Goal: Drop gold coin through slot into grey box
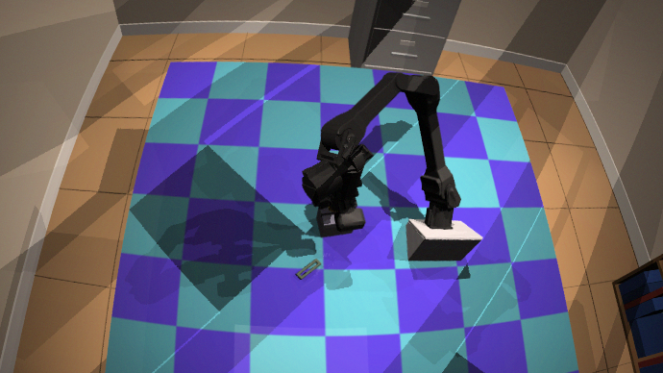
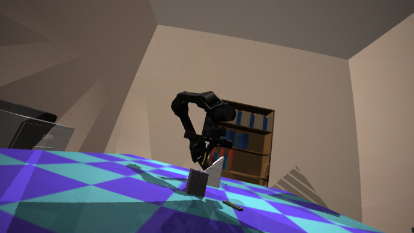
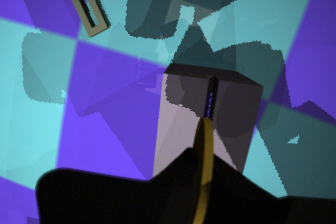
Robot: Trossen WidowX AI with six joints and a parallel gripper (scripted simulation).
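Observation:
My gripper (image 2: 204, 156) (image 3: 196, 157) is shut on the gold coin (image 2: 204, 158) (image 3: 205, 142), which hangs upright and edge-on below the fingers. The grey box (image 1: 329, 220) (image 2: 196, 185) (image 3: 177, 120) stands under it, partly hidden by the arm in the top view. In the wrist view the coin overlaps the near part of the dark slot (image 3: 210, 97) and runs nearly in line with it. In the exterior view the coin appears a little above the lid. The shallow holder (image 1: 299, 277) (image 2: 233, 205) (image 3: 98, 30) is empty, beside the box.
The arm's white-topped base block (image 1: 440, 249) (image 2: 215, 177) stands to the right in the top view. A grey drawer cabinet (image 1: 408, 21) is at the back, and a bookshelf (image 1: 646, 310) (image 2: 265, 169) stands by a wall. Shadows cross the checkered surface.

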